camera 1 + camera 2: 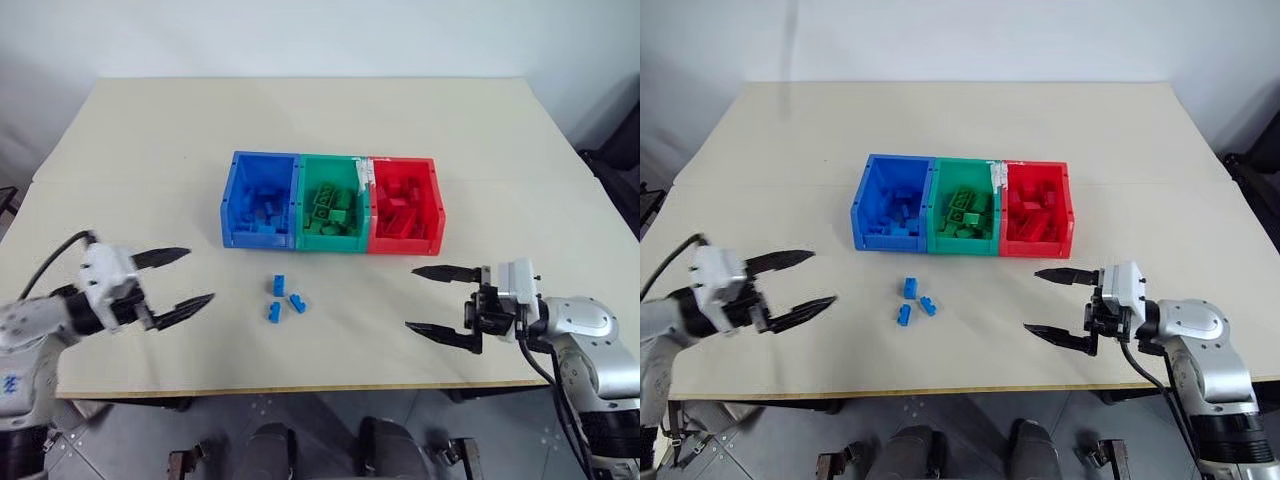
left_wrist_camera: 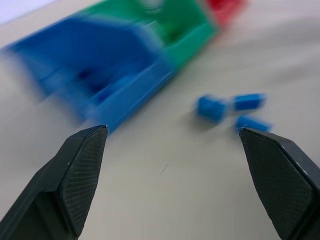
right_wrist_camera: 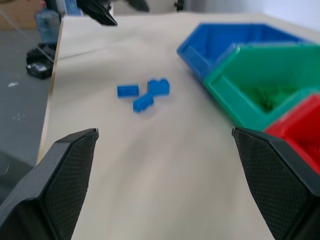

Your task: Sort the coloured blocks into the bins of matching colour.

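— Three blue blocks (image 1: 284, 297) sit loose on the table (image 1: 130, 150), just below the centre of the head frame. What are your hands doing?

— My left gripper (image 1: 182, 279) is at the lower left of the frame with its two black fingers spread wide and nothing between them. My right gripper (image 1: 431, 298) is at the lower right, jaws just as wide, also empty. Both point in toward the middle.

— And the bins?

— Joined in a row at the centre of the frame, above the loose blocks: blue bin (image 1: 232, 205) on the left, green bin (image 1: 303, 200) in the middle, red bin (image 1: 435, 200) on the right. Each one has bricks of its own colour piled inside; I can't count them.

— How do the three loose ones lie?

— Close together in a small cluster, near the front wall of the blue and green bins but clear of it. One (image 1: 280, 284) lies uppermost, one (image 1: 297, 302) to its lower right, one (image 1: 274, 312) lowest. In my right wrist view they sit in the upper left, with the fingertips of my other hand at the top edge.

— Is either hand touching anything?

— No, both hang well apart from the blocks and the bins.
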{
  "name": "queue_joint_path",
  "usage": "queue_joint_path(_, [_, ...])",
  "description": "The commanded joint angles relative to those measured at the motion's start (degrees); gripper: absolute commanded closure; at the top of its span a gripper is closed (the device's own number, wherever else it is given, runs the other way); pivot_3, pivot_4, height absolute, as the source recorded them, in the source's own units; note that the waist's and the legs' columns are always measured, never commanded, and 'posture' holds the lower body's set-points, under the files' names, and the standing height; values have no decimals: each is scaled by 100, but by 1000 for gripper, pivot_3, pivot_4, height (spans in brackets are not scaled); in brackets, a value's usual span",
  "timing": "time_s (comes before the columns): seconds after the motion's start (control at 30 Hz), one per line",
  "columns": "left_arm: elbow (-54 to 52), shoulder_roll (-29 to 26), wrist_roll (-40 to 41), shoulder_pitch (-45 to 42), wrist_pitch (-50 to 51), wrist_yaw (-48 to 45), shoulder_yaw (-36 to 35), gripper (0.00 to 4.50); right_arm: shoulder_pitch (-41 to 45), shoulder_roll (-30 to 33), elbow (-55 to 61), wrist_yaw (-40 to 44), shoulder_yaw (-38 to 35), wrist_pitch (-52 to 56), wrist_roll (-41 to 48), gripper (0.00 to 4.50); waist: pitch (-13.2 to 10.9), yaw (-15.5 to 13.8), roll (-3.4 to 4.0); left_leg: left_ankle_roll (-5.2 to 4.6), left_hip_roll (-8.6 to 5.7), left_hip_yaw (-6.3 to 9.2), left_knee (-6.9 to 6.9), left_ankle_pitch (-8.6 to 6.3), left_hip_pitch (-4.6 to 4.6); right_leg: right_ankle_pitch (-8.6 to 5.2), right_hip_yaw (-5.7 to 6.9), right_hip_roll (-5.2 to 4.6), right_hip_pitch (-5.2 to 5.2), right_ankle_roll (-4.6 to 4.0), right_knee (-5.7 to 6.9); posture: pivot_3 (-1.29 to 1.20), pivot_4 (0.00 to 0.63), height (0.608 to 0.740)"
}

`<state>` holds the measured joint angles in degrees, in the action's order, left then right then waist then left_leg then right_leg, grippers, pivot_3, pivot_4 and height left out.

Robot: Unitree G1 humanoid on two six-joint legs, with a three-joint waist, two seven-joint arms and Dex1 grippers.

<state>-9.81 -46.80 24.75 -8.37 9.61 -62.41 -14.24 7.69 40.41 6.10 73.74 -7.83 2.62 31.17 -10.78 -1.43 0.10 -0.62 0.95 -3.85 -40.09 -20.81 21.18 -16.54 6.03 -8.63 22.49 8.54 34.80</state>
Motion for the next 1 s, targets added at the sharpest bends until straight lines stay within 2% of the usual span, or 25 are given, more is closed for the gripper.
queue_joint_path(0.03, [30,-12,-423,-880,50,-396,1069,24,-146,175,110,-44,-348,-93,19,0,0,10,0,0,0,-1,0,0,0,0,0,1,1,0,1,0,150,740])
queue_joint_path(0.13, [547,165,-935,-1895,-152,-840,2004,24,-462,205,388,-193,-502,-8,71,0,0,5,0,1,1,-4,1,1,0,0,0,7,2,0,2,0,150,740])
queue_joint_path(0.33, [1763,531,-1858,-3295,-704,-1552,3211,24,-1148,91,940,-600,-768,-13,101,0,0,8,0,0,1,-15,1,2,3,0,-2,9,5,1,-4,0,150,740])
queue_joint_path(0.53, [2679,954,-2300,-3939,-1043,-1767,3632,24,-1672,-59,1410,-988,-883,-24,109,0,0,-2,-1,-2,1,-14,0,3,3,1,-2,9,5,2,-3,0,150,740])
queue_joint_path(0.7, [3084,1243,-2588,-4155,-1298,-1707,3774,24,-1774,-56,1503,-1105,-894,-45,95,0,0,-8,-1,-5,0,-12,-5,3,6,3,-3,9,4,6,-4,0,150,740])
queue_joint_path(1.0, [3205,1367,-3004,-4203,-1515,-1855,4018,2821,-1533,128,1351,-986,-930,24,133,0,-1,-7,-1,-7,0,-11,-7,4,5,3,-3,9,3,6,-3,0,150,740])
